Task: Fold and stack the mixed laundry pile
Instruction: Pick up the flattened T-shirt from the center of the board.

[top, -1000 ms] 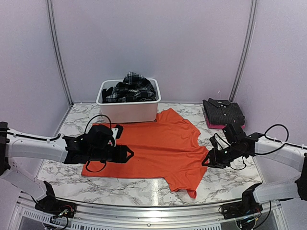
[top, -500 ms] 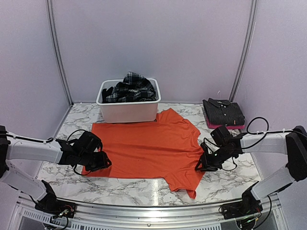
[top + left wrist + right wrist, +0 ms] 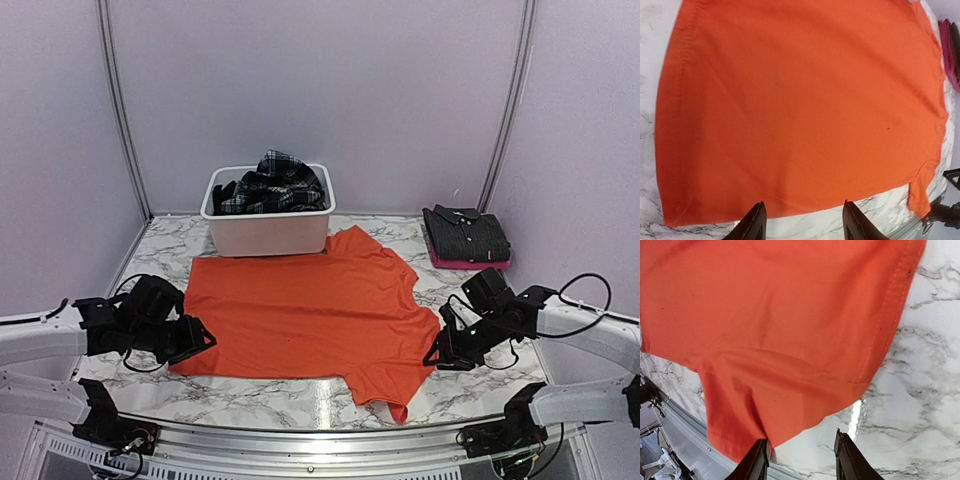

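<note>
Left end effector (image 3: 196, 338) and right end effector (image 3: 438, 356) sit part-open, empty, flanking the flat orange T-shirt (image 3: 300, 305); pinching its edges seems next.

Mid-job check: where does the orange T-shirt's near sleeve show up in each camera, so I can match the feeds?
Top external: the near sleeve of the orange T-shirt is at bottom centre-right, pointing toward the near edge.
Left wrist: near sleeve at lower right, a narrow flap.
Right wrist: near sleeve at lower left, large and close.
Shared landmark: the marble table borders the sleeve in all three views.
</note>
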{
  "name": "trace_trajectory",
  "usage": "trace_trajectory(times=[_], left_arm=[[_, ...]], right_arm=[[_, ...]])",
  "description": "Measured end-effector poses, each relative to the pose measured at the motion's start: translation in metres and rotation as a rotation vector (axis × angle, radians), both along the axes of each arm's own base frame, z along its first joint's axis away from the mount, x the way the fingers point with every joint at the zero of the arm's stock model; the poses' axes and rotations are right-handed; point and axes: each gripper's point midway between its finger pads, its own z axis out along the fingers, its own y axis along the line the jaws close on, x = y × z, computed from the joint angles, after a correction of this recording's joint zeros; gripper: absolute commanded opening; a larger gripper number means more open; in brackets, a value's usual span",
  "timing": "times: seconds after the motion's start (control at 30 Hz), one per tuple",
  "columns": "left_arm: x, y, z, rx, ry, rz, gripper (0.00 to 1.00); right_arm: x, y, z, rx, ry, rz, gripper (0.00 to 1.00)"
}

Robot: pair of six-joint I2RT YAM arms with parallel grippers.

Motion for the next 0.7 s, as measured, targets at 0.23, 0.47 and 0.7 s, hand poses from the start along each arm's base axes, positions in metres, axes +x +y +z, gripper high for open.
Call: trace_trajectory(times=[0.23, 0.47, 0.7], left_arm=[[-0.007, 0.028, 0.019, -0.038, -0.009, 0.150, 0.64], [-0.024, 0.053, -0.007, 0.006, 0.098, 0.266, 0.74], [-0.024, 0.059, -0.011, 0.029, 0.120, 0.327, 0.75]], right_arm=[[-0.026, 0.017, 0.013, 0.094, 0.014, -0.045, 0.45], [-0.054, 0.020, -0.017, 0.026, 0.137, -0.069, 0.44], [-0.052, 0.028, -0.028, -0.021, 0.147, -0.095, 0.39]])
